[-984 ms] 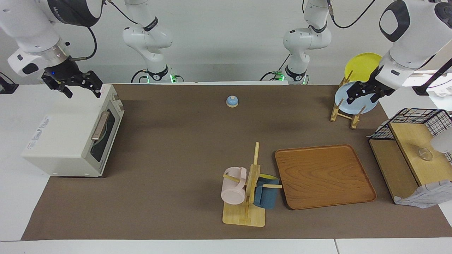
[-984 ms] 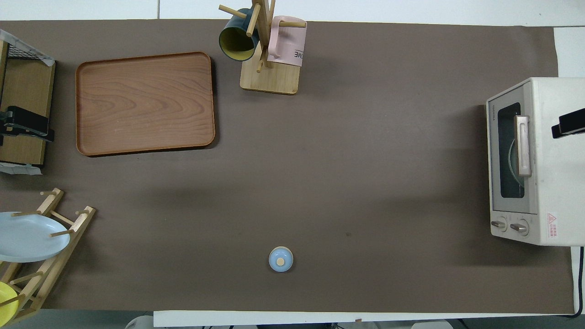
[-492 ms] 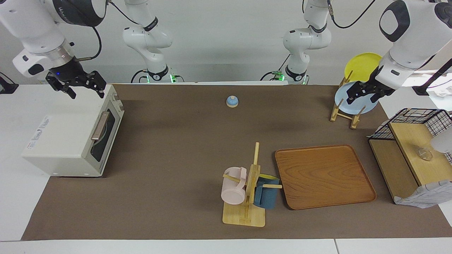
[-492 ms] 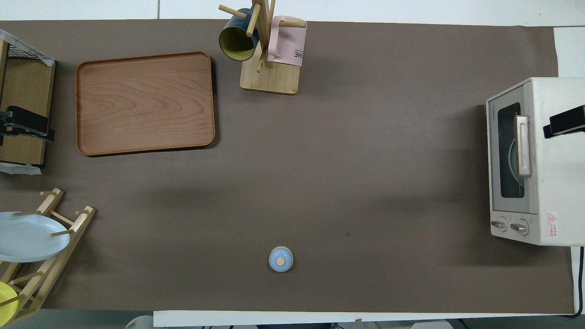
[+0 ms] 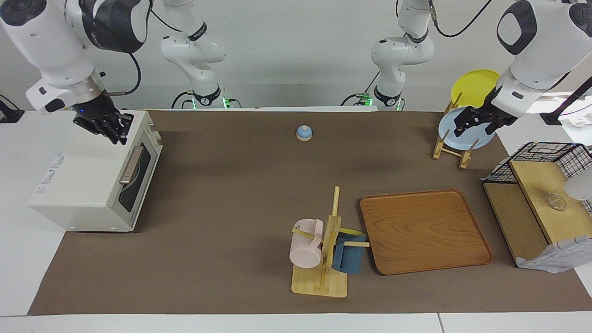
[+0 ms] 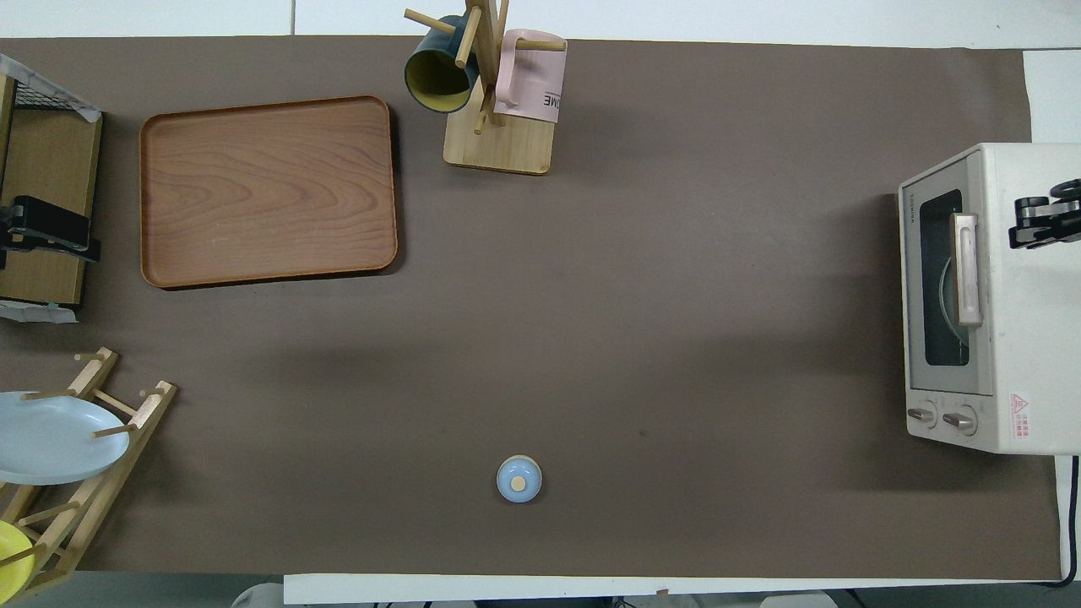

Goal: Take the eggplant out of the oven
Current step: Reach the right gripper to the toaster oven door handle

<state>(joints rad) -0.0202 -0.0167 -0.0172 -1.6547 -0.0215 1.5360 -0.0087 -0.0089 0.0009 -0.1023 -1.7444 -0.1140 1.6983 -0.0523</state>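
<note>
A plain white wall is closing off the room at the robots' end, and a white desk (image 5: 18, 259) is carrying a brown mat (image 5: 231, 208) over most of its top.

Nearest the robots, a small blue bell with a wooden knob (image 5: 304, 133) is sitting close to their edge. At the corner by the left arm's end, the left pincer (image 5: 478, 121) is waiting over a wooden rack with a pale blue and a yellow plate (image 5: 455, 138); I cannot tell its opening.

At the right arm's end, the right pincer (image 5: 111, 132) is hanging over the top of the cream-white boxy toaster oven (image 5: 78, 185); how wide it stands I cannot tell. The oven's dark glass door (image 6: 943, 279) is shut, with only a pale rim showing inside; the eggplant is not visible, presumably within.

The opening step appears to be in hand. Next, the pincer needs to reach the oven's bar handle (image 5: 131, 164) and pull the door down.

Toward the edge away from the robots are lying a rectangular wooden tray (image 5: 423, 231) and a wooden mug tree with a pink and a blue mug (image 5: 323, 254).
</note>
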